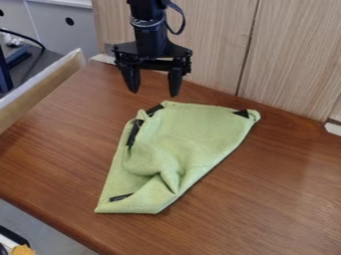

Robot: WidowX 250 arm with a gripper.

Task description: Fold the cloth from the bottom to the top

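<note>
Risk: seeing gripper [154,93] hanging wide near green cloth [203,127], possibly courting a dragged bundle instead of a fold by pinching bunched layers [158,162] together.

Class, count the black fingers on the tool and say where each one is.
2. One finger hangs at the picture's left side of the tool, the other finger at its right, apart, both above the green cloth in the picture.

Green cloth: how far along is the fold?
The cloth looks bunched and creased through its middle, perhaps partly folded. Nothing is in hand: the claw hangs open beyond the top edge. The bottom edge lies far from the top, so that fold seems left.
</note>
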